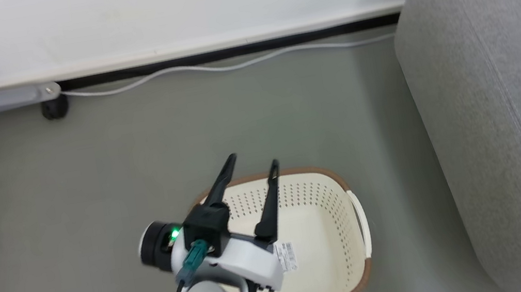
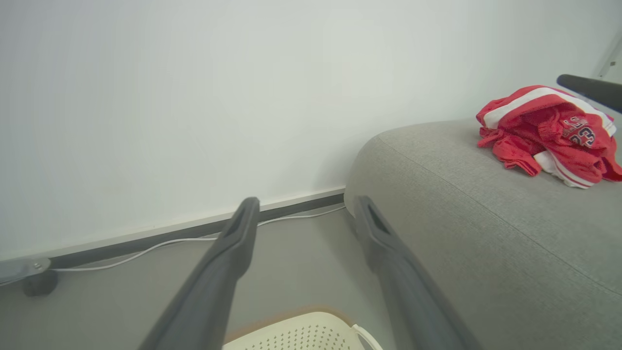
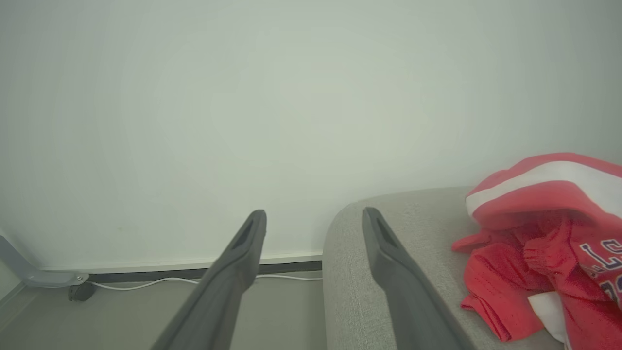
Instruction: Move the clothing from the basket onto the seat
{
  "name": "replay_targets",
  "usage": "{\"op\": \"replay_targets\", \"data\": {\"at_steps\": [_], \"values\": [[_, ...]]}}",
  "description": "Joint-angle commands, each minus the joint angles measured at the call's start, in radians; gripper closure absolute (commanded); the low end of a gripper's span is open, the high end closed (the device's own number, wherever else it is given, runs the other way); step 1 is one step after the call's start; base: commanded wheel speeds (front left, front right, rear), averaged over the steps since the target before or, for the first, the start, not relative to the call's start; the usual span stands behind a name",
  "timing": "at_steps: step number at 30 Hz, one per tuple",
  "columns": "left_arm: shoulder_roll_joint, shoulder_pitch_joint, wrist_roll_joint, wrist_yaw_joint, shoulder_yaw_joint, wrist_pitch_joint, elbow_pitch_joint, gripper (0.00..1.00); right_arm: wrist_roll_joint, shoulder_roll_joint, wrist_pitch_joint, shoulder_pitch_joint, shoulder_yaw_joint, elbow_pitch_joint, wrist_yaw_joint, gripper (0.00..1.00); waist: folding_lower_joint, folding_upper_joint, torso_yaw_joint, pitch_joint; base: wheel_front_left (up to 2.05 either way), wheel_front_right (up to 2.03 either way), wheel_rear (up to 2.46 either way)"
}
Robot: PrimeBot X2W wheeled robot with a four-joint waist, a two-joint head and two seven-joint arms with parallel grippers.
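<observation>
At the left, the left gripper [image 1: 252,160] hovers over the near-left part of the basket [image 1: 327,173], its two dark fingers spread apart with nothing between them. The basket stands on the floor just left of the seat [image 1: 484,105]. What shows of its inside is bare but for a paper label [image 1: 286,257] on the bottom. Further right, the right gripper [image 3: 315,214] hangs above the seat, fingers likewise apart and empty. The clothing [image 2: 539,131] lies on the seat's top as a crumpled red heap with white stripes, just to the right of the right gripper and well apart from the left one. Bunched so, it shows no clear long axis. The right arm is much the nearer. The transfer is not done, so a grasp is still called for.
</observation>
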State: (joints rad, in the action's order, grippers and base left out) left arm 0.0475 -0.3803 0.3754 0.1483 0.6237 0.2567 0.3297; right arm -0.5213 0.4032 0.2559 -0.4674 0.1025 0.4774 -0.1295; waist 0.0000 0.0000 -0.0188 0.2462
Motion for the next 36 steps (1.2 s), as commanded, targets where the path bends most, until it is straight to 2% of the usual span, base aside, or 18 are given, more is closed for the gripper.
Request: {"op": "replay_targets", "data": {"at_steps": [1,9,15,22,29,36], "values": [[0.003,0.009,-0.014,0.009,-0.046,0.005,-0.021,0.00,0.014,0.013,0.006,0.025,0.015,-0.030,-0.001,0.00,0.0000,0.0000,0.029,-0.040,0.00,0.00,0.00],[0.004,0.137,-0.085,0.021,-0.261,0.005,-0.015,0.00,0.063,-0.070,0.006,0.107,0.022,-0.099,-0.001,0.00,0.0000,0.0000,0.053,-0.124,0.00,0.00,0.00],[0.007,0.226,-0.121,-0.001,-0.382,0.005,-0.027,0.00,0.095,-0.117,0.006,0.190,0.023,-0.144,-0.001,0.00,0.0000,0.0000,0.055,-0.169,0.00,0.00,0.00],[0.005,0.311,-0.148,-0.018,-0.459,0.005,-0.035,0.00,0.120,-0.152,0.006,0.275,0.030,-0.171,-0.001,0.00,0.0000,0.0000,0.040,-0.216,0.00,0.00,0.00],[0.003,0.370,-0.150,-0.004,-0.502,0.005,-0.053,0.00,0.134,-0.172,0.006,0.321,0.042,-0.196,-0.001,0.00,0.0000,0.0000,0.026,-0.240,0.00,0.00,0.00],[0.003,0.410,-0.138,0.015,-0.526,0.005,-0.068,0.00,0.135,-0.168,0.006,0.343,0.097,-0.181,-0.001,0.00,0.0000,0.0000,0.020,-0.254,0.00,0.00,0.00]]}}
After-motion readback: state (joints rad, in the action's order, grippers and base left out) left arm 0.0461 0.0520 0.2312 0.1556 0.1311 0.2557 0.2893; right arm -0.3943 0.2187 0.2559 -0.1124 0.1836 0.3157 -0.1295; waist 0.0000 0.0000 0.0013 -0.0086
